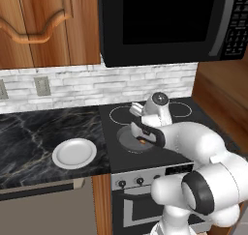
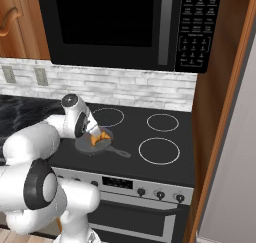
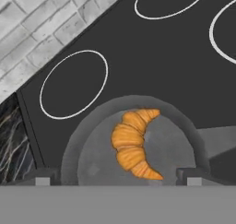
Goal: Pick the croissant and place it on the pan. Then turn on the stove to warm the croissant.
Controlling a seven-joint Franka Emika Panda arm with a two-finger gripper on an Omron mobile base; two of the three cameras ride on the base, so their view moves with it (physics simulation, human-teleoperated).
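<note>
On the front left burner of the black glass stove (image 2: 150,137), I see the round dark grey shallow pan (image 3: 92,149) with the small golden-orange ridged croissant (image 3: 131,144) lying inside it, curved like a crescent on the smooth matte floor of the pan. In the right base view the pan's long thin dark handle points to the right across the glass toward the front right white ring. My white arm's two-finger gripper (image 3: 115,181) hangs just above the pan; in the hand view its two small dark tips stand wide apart on either side of the pastry's lower end, not touching it. The silver front panel carries a row of small black knobs (image 2: 159,194). Left of the cooktop, a round white plate (image 1: 74,153) sits on the veined black marble counter (image 1: 34,137). A glossy black microwave (image 1: 169,23) hangs above, over a pale brick backsplash (image 1: 97,86).
</note>
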